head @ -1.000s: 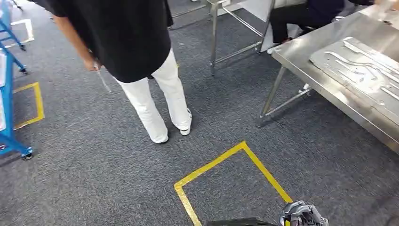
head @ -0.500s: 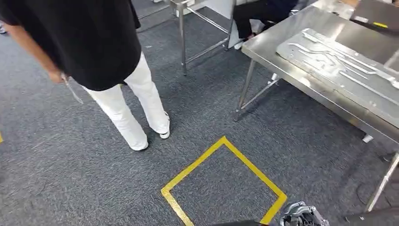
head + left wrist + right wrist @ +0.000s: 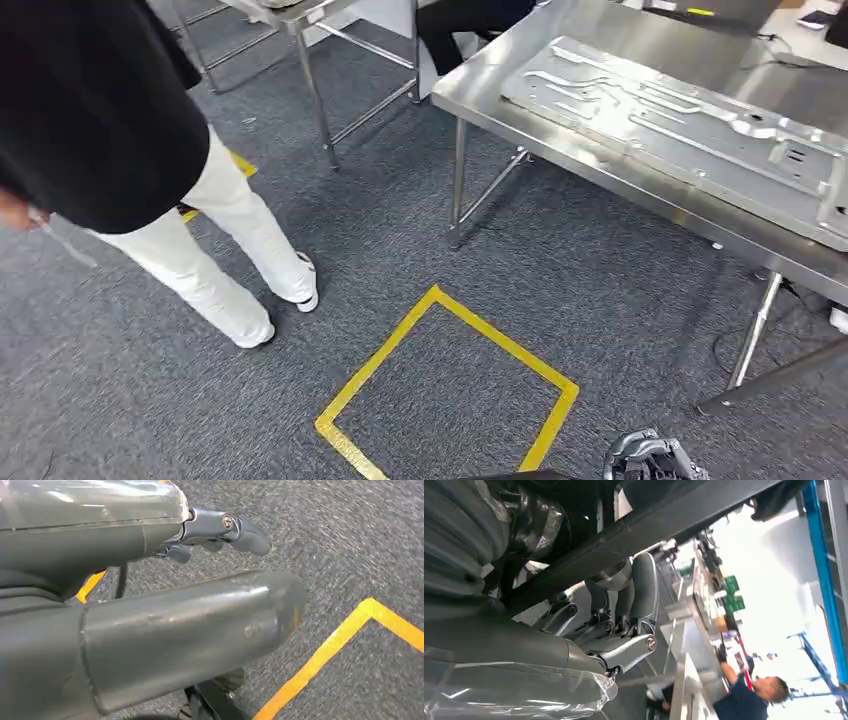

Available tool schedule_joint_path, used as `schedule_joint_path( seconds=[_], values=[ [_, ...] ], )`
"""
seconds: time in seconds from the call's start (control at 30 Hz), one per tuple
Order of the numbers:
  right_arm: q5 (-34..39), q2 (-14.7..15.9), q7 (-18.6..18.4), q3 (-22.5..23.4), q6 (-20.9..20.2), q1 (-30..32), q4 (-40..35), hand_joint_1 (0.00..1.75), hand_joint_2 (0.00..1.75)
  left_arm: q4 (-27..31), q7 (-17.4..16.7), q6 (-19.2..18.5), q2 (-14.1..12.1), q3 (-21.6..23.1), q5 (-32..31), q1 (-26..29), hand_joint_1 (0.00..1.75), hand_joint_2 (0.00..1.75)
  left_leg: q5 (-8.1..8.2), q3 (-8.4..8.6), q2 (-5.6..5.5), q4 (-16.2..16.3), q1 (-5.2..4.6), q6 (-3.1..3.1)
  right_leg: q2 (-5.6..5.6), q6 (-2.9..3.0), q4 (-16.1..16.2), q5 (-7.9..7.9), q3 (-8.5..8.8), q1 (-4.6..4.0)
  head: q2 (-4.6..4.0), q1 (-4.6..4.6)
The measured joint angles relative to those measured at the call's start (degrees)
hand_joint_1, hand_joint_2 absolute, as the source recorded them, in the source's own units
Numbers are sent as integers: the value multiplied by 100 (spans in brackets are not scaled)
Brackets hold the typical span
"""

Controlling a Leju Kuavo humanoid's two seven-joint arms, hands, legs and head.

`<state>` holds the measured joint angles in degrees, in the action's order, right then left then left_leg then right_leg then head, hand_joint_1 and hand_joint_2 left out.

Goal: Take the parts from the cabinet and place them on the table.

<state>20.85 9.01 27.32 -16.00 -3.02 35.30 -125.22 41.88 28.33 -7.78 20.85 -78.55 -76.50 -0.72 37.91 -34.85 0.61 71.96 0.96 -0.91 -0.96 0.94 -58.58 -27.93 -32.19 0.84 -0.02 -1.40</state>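
Note:
My right hand shows at the bottom edge of the head view, with the end of a dark part beside it. In the right wrist view the fingers curl up against a long black part that runs across the picture. My left hand hangs over the carpet, its thumb and fingers apart with nothing between them. The steel table stands ahead to the right and bears a large pressed metal panel.
A person in a black top and white trousers stands close at the left. A yellow tape square marks the grey carpet just ahead. A second steel table stands further back, and someone sits behind the tables.
The whole view has swung: the table and tape square slid left and more of the table shows, so the camera turned. The standing person has shifted left in the picture. My hands look unchanged.

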Motion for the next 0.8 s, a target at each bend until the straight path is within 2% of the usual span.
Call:
schedule_joint_path(
  seconds=[0.03, 0.07, 0.1, 0.13, 0.17, 0.2, 0.23, 0.27, 0.33, 0.37, 0.4, 0.43, 0.47, 0.5, 0.53, 0.57, 0.6, 0.63, 0.67, 0.7, 0.73, 0.8],
  values=[
    [0, -11, 5, 2, 15, 0, 0, 175, 175, 0, -2, -2, -2, 0, 42, 44, 0, 0, 44, -174, -7, 314, 0, 4, -83, 8, -7, -5, 3, -13, 0, 0],
    [-9, -57, 5, 5, 52, 1, -2, 175, 175, 0, 0, -13, -4, 0, 94, 101, 0, 0, -52, -224, -9, 351, -1, 19, -172, 17, -16, -11, 12, -21, 0, 0],
    [-31, -111, -6, 7, 88, 4, -13, 175, 175, 0, 11, -43, -4, 2, 161, 152, 0, 0, -276, -156, -16, 122, -4, 41, -263, 21, -20, -17, 24, -28, 0, 0],
    [-55, -149, -17, 7, 114, 11, -37, 175, 175, 0, 15, -63, -4, 11, 210, 202, 0, 0, -573, 18, -56, -328, -6, 72, -360, 21, -24, -21, 41, -33, 0, 0],
    [-77, -177, -17, 7, 125, 23, -68, 175, 175, 0, 24, -81, -4, 37, 262, 247, 0, 0, -849, 216, -202, -826, -15, 114, -442, 14, -27, -26, 51, -35, 2, 0],
    [-94, -190, -13, 7, 136, 39, -92, 175, 175, 0, 28, -87, -13, 57, 293, 286, 0, 0, -949, 335, -527, -1200, -12, 170, -498, 6, -33, -30, 35, -18, 0, 2],
    [-101, -197, -2, 7, 140, 44, -103, 175, 175, 2, 28, -96, -20, 70, 321, 303, 0, 0, -904, 380, -572, -1320, 3, 179, -562, -35, -70, -47, 12, -57, 0, 2],
    [-105, -199, 24, 7, 140, 68, -109, 175, 175, 2, 13, -96, -20, 98, 350, 317, 0, 0, -899, 378, -505, -1307, -26, 169, -627, -78, -56, -29, -10, -17, 0, 4],
    [-136, -201, 24, 7, 151, 72, -122, 175, 175, 24, -15, -94, -22, 212, 402, 346, 0, 0, -896, 410, -395, -1323, -56, 208, -756, -163, -16, -6, -25, 16, 0, 2],
    [-188, -201, 5, 7, 197, 73, -140, 175, 175, 37, -50, -107, -17, 282, 446, 370, 0, 0, -942, 449, -331, -1422, 9, 256, -780, -205, -15, -8, -16, -21, 0, 0],
    [-232, -186, -4, 11, 234, 103, -142, 175, 175, 59, -83, -127, -18, 369, 482, 386, 0, 0, -971, 482, -257, -1471, 10, 279, -450, -205, -138, -91, -52, -18, 0, 4],
    [-238, -177, -4, 26, 251, 95, -142, 175, 175, 72, -112, -140, -17, 430, 525, 416, 0, 0, -972, 483, -213, -1488, 13, 320, -159, -219, -430, -306, -201, -28, 0, 20],
    [-254, -168, -4, 35, 258, 84, -135, 175, 175, 79, -147, -155, -20, 483, 568, 448, 0, 0, -967, 472, -163, -1488, 7, 330, -12, -247, -873, -550, -425, -17, 2, 22],
    [-262, -155, -2, 50, 273, 79, -125, 175, 175, 79, -175, -166, -17, 534, 581, 486, 0, 0, -952, 472, -109, -1484, -2, 336, 38, -272, -1302, -738, -634, -1, 0, 17],
    [-269, -144, 7, 79, 275, 83, -111, 175, 175, 90, -195, -175, -17, 575, 597, 523, 0, 0, -932, 464, -62, -1484, -2, 334, 53, -294, -1650, -840, -806, 10, 0, 20],
    [-289, -138, 9, 101, 278, 86, -96, 175, 175, 105, -208, -192, -20, 622, 610, 552, 0, 0, -912, 472, -16, -1483, -1, 326, 65, -312, -1758, -801, -860, 21, 2, 20],
    [-312, -133, 5, 120, 299, 87, -88, 175, 175, 122, -216, -210, -17, 669, 625, 575, 0, 0, -890, 498, 18, -1483, 0, 312, 73, -326, -1576, -625, -767, 43, 0, 20],
    [-336, -133, -4, 125, 304, 86, -87, 175, 175, 125, -225, -232, -17, 701, 636, 577, 0, 0, -871, 531, 36, -1483, 1, 294, 85, -329, -1186, -390, -550, 58, 0, 20],
    [-381, -133, -24, 127, 326, 83, -87, 175, 175, 129, -240, -251, -17, 737, 638, 577, 0, 0, -845, 574, 50, -1483, 2, 277, 109, -320, -618, -132, -239, 65, 0, 20],
    [-477, -133, -69, 129, 390, 75, -90, 175, 175, 149, -264, -267, -17, 787, 640, 581, 0, 0, -819, 617, 65, -1482, 2, 250, 148, -302, -119, 20, 46, 65, 0, 20],
    [-588, -133, -131, 136, 494, 48, -87, 175, 175, 173, -286, -282, -17, 815, 640, 587, 0, 0, -772, 629, 78, -1442, -54, 201, 166, -266, 21, -90, 104, 19, 0, 20],
    [-1230, -140, -414, 158, 1022, 49, -90, 175, 175, 221, -319, -330, -17, 842, 605, 598, 0, 0, -749, 655, 90, -1466, -32, 144, 143, -195, -2, -115, 90, -2, 0, 13]
  ],
)
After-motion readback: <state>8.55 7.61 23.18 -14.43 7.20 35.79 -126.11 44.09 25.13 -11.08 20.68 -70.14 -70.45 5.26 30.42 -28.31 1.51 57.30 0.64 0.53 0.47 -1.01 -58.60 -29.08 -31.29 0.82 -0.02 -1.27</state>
